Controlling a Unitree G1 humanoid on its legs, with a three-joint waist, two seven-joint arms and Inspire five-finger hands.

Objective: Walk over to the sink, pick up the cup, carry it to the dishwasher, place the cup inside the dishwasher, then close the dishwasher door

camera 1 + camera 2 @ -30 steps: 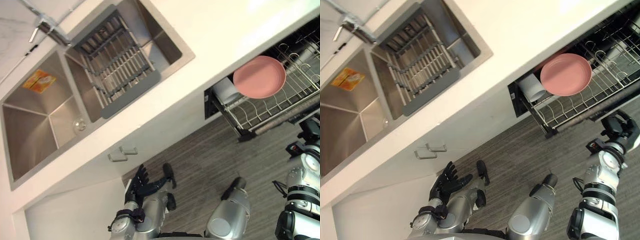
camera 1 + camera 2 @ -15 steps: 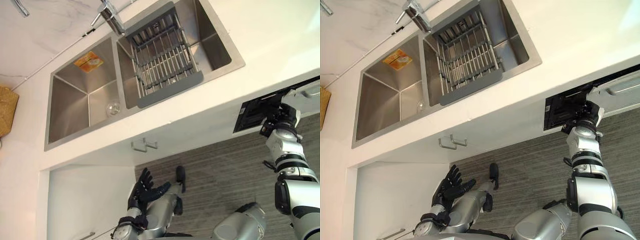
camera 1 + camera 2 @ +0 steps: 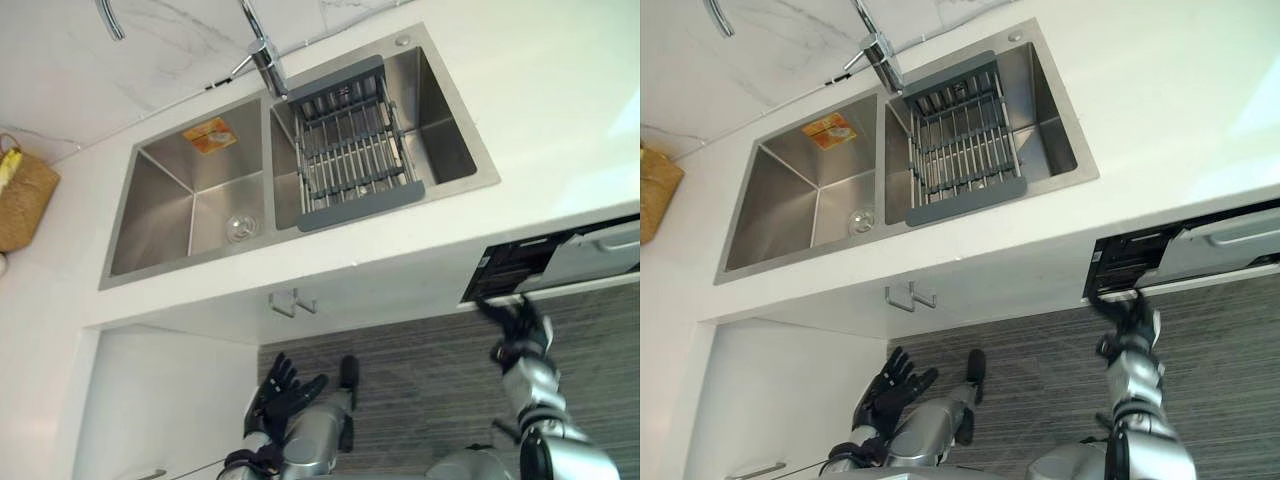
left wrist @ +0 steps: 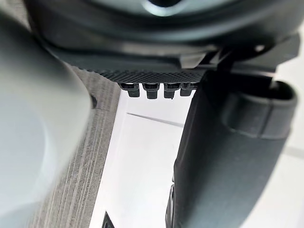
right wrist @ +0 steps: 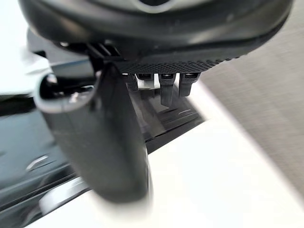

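Stage: final step, closing the dishwasher door (image 3: 592,258); the walk, the pickup, the carry and the placing are judged complete.
Cup: in neither hand; presumably inside the dishwasher (image 3: 508,272), behind the door, though the dark gap is too narrow to confirm this.
Door: tilted and nearly shut, with a thin dark opening at its sink-side end.
Right hand (image 3: 520,330): raised to the door's lower edge, fingers (image 5: 168,90) extended and released, grasping nothing; fingertips at or just short of the panel.
Left hand (image 3: 283,388): low by the cupboard front, fingers spread and released, idle.
Remaining: press the door flush beneath the worktop (image 3: 560,120).
Count, sink (image 3: 160,215): one, with two basins.
Count, drainer rack (image 3: 352,160): one, set across the basin nearer the dishwasher.
Count, tap (image 3: 265,55): one at the basin divide; a further curved spout (image 3: 108,18) by the wall.
Count, sticker (image 3: 210,135): one, in the far basin.
Count, woven basket (image 3: 22,190): one, on the worktop well apart from the dishwasher.
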